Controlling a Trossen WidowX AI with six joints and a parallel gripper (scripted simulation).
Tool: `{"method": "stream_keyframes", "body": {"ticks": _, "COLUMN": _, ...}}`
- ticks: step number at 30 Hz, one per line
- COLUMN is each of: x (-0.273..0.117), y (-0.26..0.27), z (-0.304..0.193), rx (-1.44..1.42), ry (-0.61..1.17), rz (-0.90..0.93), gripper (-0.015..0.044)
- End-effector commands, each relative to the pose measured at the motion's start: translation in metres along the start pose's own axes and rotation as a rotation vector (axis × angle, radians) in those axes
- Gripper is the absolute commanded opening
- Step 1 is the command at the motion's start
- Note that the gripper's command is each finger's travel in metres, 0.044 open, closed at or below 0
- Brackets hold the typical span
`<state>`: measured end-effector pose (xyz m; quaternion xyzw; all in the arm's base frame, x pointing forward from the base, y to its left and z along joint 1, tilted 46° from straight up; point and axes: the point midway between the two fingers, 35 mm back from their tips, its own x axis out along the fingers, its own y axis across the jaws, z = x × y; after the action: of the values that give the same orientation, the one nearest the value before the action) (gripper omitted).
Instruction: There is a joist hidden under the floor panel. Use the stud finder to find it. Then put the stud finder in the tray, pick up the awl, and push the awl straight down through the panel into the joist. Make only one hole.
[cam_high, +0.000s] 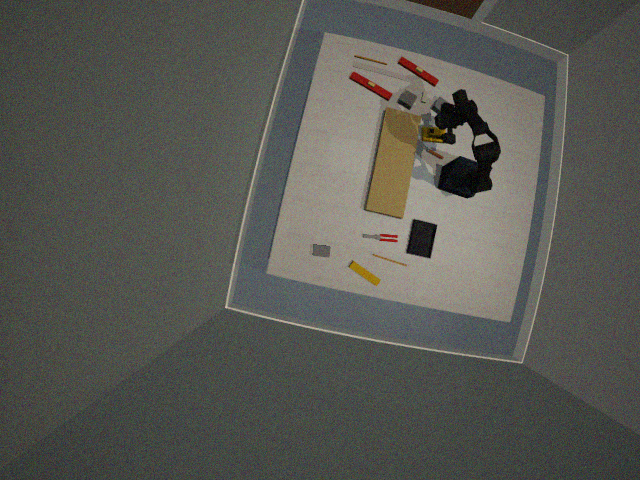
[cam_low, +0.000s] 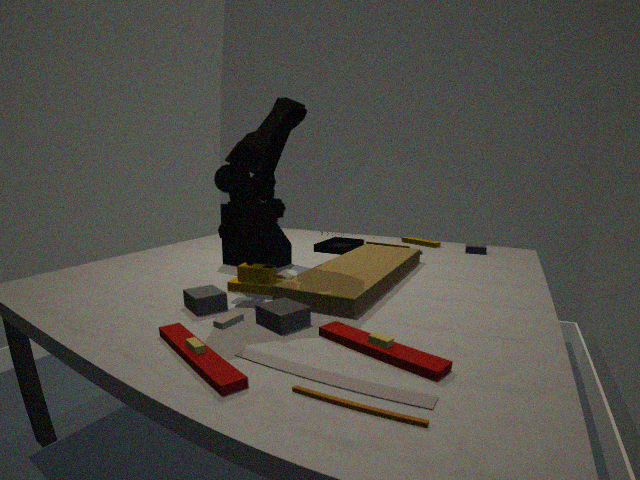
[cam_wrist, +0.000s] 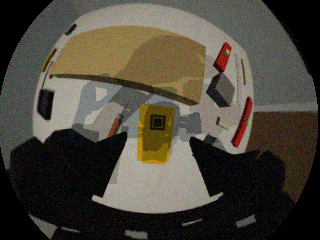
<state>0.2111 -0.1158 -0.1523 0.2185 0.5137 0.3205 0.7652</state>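
Room: plain dark grey walls (cam_high: 129, 155) (cam_low: 439, 103), dim. Pale table (cam_high: 330, 175) (cam_low: 491, 335) (cam_wrist: 150, 187) under the claw. Wooden floor panel (cam_high: 389, 162) (cam_low: 363, 270) (cam_wrist: 125, 52) lies just ahead of the claw. Black claw (cam_high: 440, 128) (cam_low: 253, 193) (cam_wrist: 159, 138): released, fingers wide apart, nothing between them. Black tray (cam_high: 421, 238) (cam_low: 338, 245) (cam_wrist: 46, 104) well off to the claw's left. Two red levels, off to its right: one level (cam_high: 370, 86) (cam_low: 408, 356) (cam_wrist: 223, 57) farther ahead, other level (cam_high: 426, 77) (cam_low: 211, 364) (cam_wrist: 244, 122) nearer.

Yellow stud finder (cam_high: 428, 133) (cam_low: 256, 273) (cam_wrist: 150, 140) flat on table, below the claw and roughly centered between the fingers in wrist view, beside panel. Awl (cam_high: 435, 153) (cam_wrist: 115, 127), orange-brown handle, just left of it.

Step in hand, judged: picking up the finder. Keep fingers level and square to its long sides, center, lower straight down, close on the raised body, check grip before lifting. Left finger should stay off the awl; a nudge could roll it. Lift clear of panel edge, then set down flat for scanning.

Labels: dark nested-square mark on finder top; no readable writing or brand anywhere.
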Motion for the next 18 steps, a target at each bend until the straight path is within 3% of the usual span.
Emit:
{"method": "stream_keyframes", "body": {"ticks": 1, "x": 0.009, "y": 0.003, "z": -0.003, "rx": 0.01, "ry": 0.002, "rz": 0.012, "gripper": 0.044}}
{"method": "stream_keyframes", "body": {"ticks": 18, "x": 0.036, "y": 0.004, "z": -0.011, "rx": 0.01, "ry": 0.001, "rz": 0.013, "gripper": 0.044}}
